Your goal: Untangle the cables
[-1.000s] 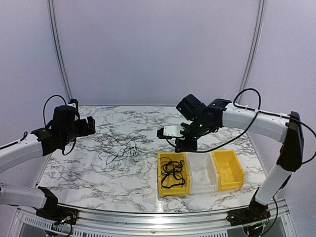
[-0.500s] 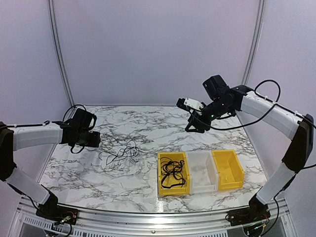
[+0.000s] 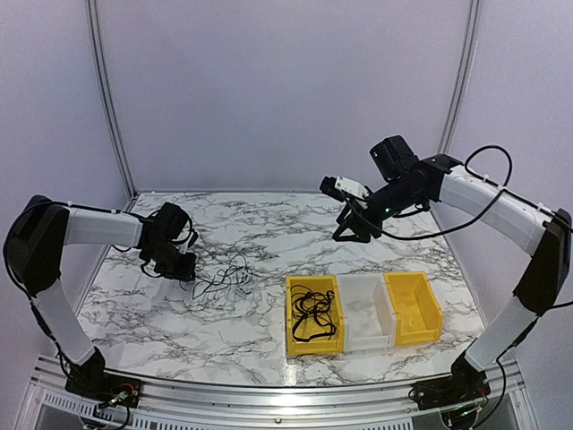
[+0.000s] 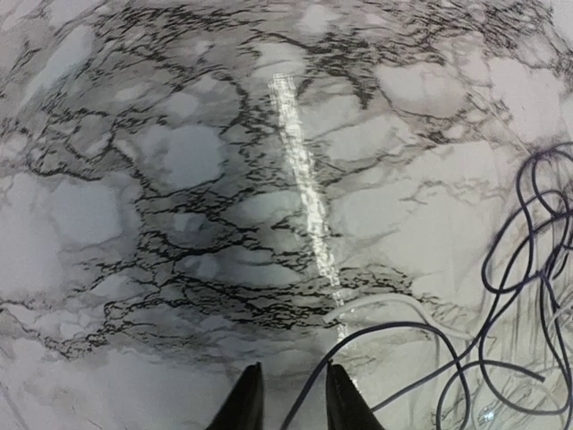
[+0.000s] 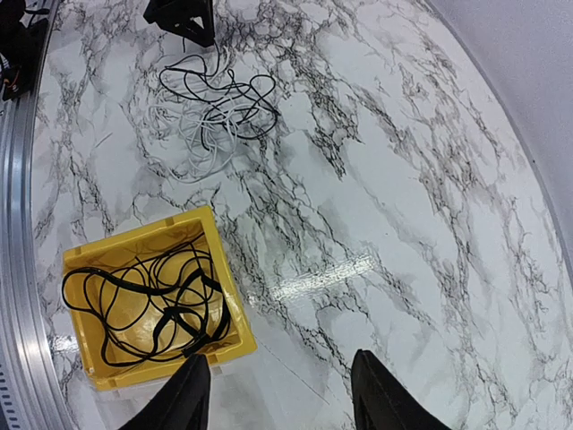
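A small tangle of thin black and white cables (image 3: 224,278) lies on the marble table, left of centre. My left gripper (image 3: 183,267) is down at the tangle's left edge. In the left wrist view its fingertips (image 4: 291,405) stand a narrow gap apart, and one dark cable (image 4: 385,333) runs up between them, close to the right finger. The gap is much wider than the cable. A white cable (image 4: 394,303) lies just beyond it. Another black cable (image 3: 312,313) lies coiled in the left yellow bin (image 3: 290,345). My right gripper (image 3: 351,228) hangs open and empty above the table, behind the bins.
Three bins stand in a row at the front right: the yellow bin (image 5: 228,296) with the black cable, a clear one (image 3: 367,315) and a second yellow one (image 3: 416,309). The table's front rail (image 5: 13,269) runs along the left of the right wrist view.
My left arm swung in and dropped to the tangle's left edge, its jaws narrowing round a dark cable. My right arm lifted away from the yellow bin and opened a little wider.
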`<state>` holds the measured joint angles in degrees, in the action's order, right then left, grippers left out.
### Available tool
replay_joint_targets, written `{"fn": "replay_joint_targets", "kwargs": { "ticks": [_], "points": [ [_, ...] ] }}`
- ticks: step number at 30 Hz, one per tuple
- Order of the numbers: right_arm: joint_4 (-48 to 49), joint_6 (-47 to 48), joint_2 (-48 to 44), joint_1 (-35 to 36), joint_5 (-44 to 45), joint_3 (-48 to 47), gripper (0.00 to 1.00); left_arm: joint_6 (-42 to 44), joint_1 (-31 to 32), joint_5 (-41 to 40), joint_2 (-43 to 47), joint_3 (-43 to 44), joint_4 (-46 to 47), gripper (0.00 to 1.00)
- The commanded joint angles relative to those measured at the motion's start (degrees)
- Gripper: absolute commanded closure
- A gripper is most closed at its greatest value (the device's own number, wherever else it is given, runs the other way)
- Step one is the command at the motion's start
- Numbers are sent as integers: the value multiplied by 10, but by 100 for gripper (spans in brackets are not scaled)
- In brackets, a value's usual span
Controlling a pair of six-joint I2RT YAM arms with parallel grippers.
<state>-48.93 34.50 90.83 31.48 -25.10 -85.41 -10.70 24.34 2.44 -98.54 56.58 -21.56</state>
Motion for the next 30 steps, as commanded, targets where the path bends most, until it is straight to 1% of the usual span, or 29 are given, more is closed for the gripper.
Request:
{"fn": "replay_joint_targets", "kwargs": {
  "ticks": [1,3,5,7,9,12,15,18,21,23,25,28,30],
  "points": [
    [-6,5,-25,-3,-4,6,46,17,-3,9,4,25,-43,90],
    [-7,10,-27,-3,-2,2,47,22,-1,11,32,32,-48,99],
    [-9,17,-27,-3,-4,-12,49,26,0,11,84,53,-56,100],
    [-14,22,-20,-3,-10,-38,51,34,0,35,130,85,-58,100],
    [-20,23,-9,-3,-20,-81,52,33,5,63,157,144,-74,100],
    [-18,18,10,-1,-66,-150,52,34,33,95,177,251,-79,100],
    [22,-9,25,13,-91,-206,50,48,74,110,181,332,-76,100],
    [71,-36,47,46,-85,-254,46,42,90,119,176,396,-76,100],
    [91,-47,85,90,-98,-309,43,36,99,115,173,441,-75,100],
    [115,-78,108,113,-101,-342,41,32,103,119,170,465,-74,100],
    [155,-137,130,132,-100,-368,38,28,108,125,169,481,-70,100],
    [209,-234,173,153,-41,-401,37,27,113,131,171,488,-67,100],
    [224,-277,204,158,-41,-430,37,29,114,137,174,483,-66,100]
  ]
}}
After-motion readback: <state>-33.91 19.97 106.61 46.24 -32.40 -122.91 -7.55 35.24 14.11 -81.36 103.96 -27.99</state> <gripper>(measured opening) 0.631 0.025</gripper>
